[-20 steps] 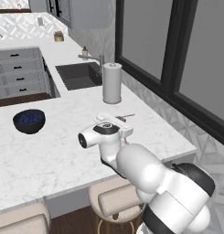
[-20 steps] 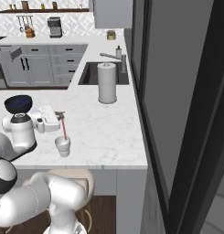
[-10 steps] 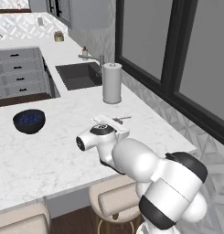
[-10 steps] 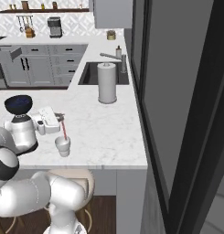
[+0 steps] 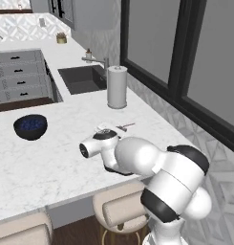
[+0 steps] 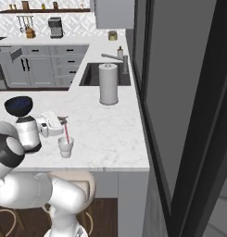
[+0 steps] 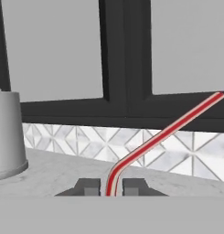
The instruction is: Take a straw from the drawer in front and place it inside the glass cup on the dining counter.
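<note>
The glass cup [image 6: 65, 148] stands on the dining counter [image 6: 110, 136] near its front edge. The red-pink straw [image 6: 66, 134] rises upright out of the cup. My gripper [image 6: 63, 119] hangs level just above the cup, at the straw's top. In the hand view the straw [image 7: 168, 130] comes up between the two fingertips [image 7: 88, 186] and bends away to the upper right. The gripper [image 7: 111, 187] is shut on the straw at the bend. In the left base view my arm hides the cup, and the gripper [image 5: 124, 127] points toward the window. Far back, one grey drawer [image 6: 15, 54] looks pulled out.
A tall white paper-towel roll [image 6: 108, 84] stands behind the cup beside the sink [image 6: 94, 74]. A dark blue bowl [image 5: 30, 126] sits on the counter's left part. Beige stools [image 5: 121, 210] line the near edge. Dark-framed windows run along the right wall.
The straw and cup have shifted a little and the hand has moved with them. My elbow has swung a little; the base has not moved.
</note>
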Controlling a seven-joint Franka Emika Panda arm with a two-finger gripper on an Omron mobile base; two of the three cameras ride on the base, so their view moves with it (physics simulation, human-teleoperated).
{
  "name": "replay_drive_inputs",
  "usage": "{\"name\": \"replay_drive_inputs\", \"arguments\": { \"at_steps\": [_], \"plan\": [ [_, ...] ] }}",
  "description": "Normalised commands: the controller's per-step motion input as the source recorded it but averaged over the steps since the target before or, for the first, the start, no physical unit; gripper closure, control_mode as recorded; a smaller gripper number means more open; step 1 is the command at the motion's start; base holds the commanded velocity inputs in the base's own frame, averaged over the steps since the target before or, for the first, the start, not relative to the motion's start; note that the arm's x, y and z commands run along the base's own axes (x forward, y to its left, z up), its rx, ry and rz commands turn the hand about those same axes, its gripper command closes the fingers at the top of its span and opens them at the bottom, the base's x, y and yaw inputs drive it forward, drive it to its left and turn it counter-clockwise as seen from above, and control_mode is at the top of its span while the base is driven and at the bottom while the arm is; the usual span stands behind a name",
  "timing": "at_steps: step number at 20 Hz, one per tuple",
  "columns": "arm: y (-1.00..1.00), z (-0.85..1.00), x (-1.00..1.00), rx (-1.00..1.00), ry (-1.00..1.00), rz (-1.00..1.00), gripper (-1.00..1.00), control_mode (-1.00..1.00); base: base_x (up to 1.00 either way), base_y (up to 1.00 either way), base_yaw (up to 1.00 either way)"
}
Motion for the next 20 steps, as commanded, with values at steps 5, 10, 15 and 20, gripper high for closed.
{"name": "replay_drive_inputs", "arguments": {
  "at_steps": [5, 10, 15, 20],
  "plan": [
    [0.13, -0.21, -0.07, 0.05, 0.00, 0.00, 1.00, -1.00, 0.00, 0.00, 0.00],
    [0.05, -0.28, -0.01, 0.06, 0.00, 0.00, 1.00, -1.00, 0.00, 0.00, 0.00],
    [0.00, -0.37, -0.03, 0.05, 0.00, 0.00, 1.00, -1.00, 0.00, 0.00, 0.00],
    [0.00, -0.25, -0.57, 0.10, 0.00, 0.00, 1.00, -1.00, 0.00, 0.00, 0.00]
  ]
}}
